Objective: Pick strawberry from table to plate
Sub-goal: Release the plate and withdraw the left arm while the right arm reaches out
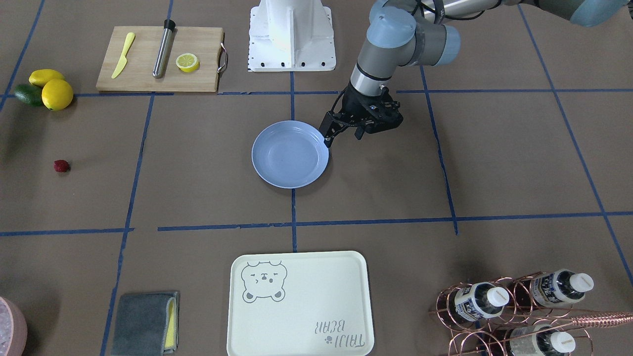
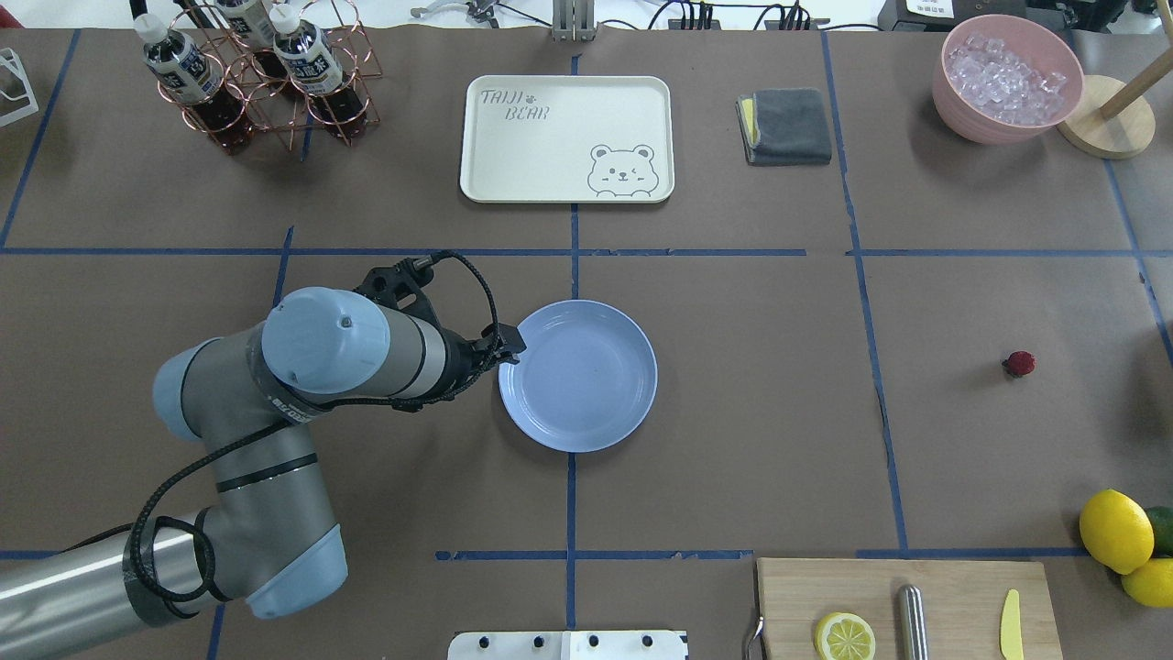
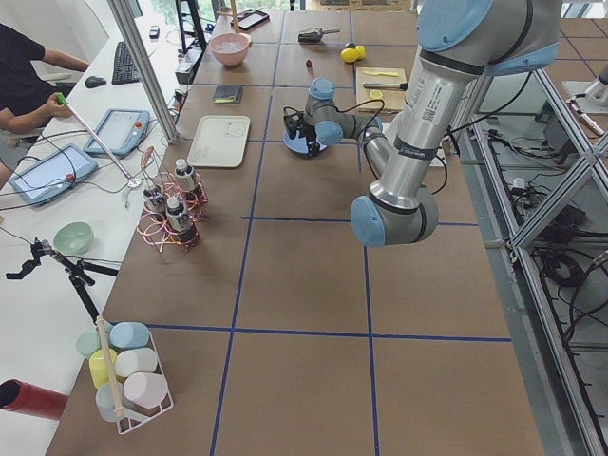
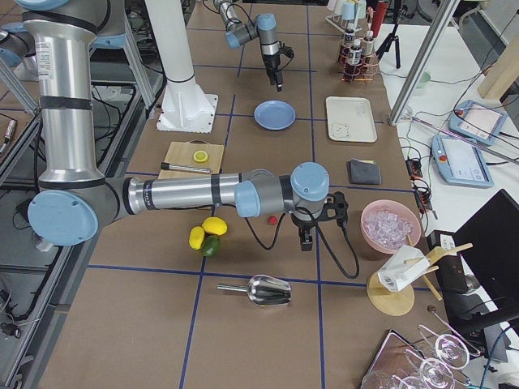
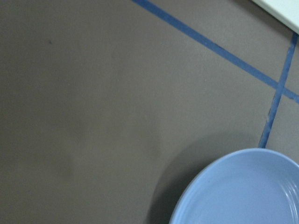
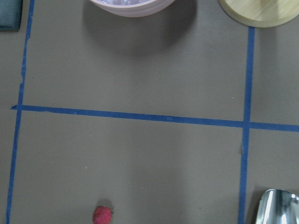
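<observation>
Lying on the desk [image 1: 198,188]: the strawberry [image 1: 61,166] is sitting on the bare brown paper, alone in its taped square. It is well apart from the left hand, far off to that hand's right and past the plate.
Left hand [image 1: 343,138]: it is hanging low and pointing down, just beside the rim of the plate. Its two fingers are standing apart and are gripping nothing. The fingertips are just outside the rim's edge, and are not touching it.
Plate [image 2: 577,376]: the light blue plate is sitting flat on the desk immediately to the left hand's right. It is lying between that hand and the strawberry.
Right hand [image 4: 306,237]: it is showing only in the right-end view, pointing down and hanging near the strawberry. It is fully open and is gripping nothing.
Right wrist camera: it is looking down on the strawberry at its lower edge, with blue tape lines [image 6: 140,115] crossing above.
Around the right hand: two lemons [image 4: 203,235] and an avocado [image 4: 211,245] are lying on its robot-ward side. A pink bowl [image 4: 389,227] of ice is sitting on its far side, and a metal scoop [image 4: 263,289] is lying nearby.
Beyond the left hand: the bear tray [image 2: 566,137] is lying across the plate from the robot.
</observation>
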You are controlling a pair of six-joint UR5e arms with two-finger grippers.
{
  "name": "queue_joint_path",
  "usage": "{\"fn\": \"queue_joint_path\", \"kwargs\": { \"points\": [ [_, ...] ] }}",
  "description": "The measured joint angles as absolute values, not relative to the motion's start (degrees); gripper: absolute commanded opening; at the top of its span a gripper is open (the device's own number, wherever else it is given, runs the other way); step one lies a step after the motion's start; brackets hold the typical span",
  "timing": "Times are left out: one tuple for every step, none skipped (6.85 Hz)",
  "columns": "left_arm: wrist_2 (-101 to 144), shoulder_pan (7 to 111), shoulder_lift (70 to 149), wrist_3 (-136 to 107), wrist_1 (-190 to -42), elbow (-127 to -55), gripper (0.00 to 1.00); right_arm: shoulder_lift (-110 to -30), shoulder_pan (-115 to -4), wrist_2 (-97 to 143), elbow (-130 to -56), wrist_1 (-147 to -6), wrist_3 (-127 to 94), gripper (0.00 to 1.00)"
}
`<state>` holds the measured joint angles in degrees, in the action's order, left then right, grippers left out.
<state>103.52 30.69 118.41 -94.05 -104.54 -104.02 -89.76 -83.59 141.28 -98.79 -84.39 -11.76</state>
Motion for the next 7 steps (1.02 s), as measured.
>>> {"fn": "queue_joint_path", "kwargs": {
  "points": [
    [104.9,33.7,118.4,-89.8,-99.7,-106.9,1.00,-90.3,-79.9,139.5,-100.3,-81.4,-18.0,1.00],
    [105.8,36.5,118.5,-86.3,-95.8,-109.3,1.00,-91.9,-75.0,136.0,-100.9,-73.8,-26.7,1.00],
    [106.5,38.8,118.4,-84.3,-93.7,-110.8,1.00,-94.3,-70.1,132.2,-100.8,-64.5,-35.1,1.00],
    [107.1,40.3,118.2,-83.5,-92.9,-111.5,1.00,-96.8,-66.0,129.5,-100.5,-57.4,-41.0,1.00],
    [107.4,41.0,118.1,-83.3,-92.7,-111.7,1.00,-98.1,-63.0,127.7,-100.3,-54.1,-44.0,1.00],
    [107.5,41.2,118.1,-83.2,-92.6,-111.8,1.00,-98.6,-60.4,125.8,-100.2,-52.9,-45.7,1.00],
    [107.6,41.3,118.0,-83.2,-92.6,-111.8,1.00,-98.7,-58.3,124.0,-99.9,-52.5,-46.4,1.00]
  ]
}}
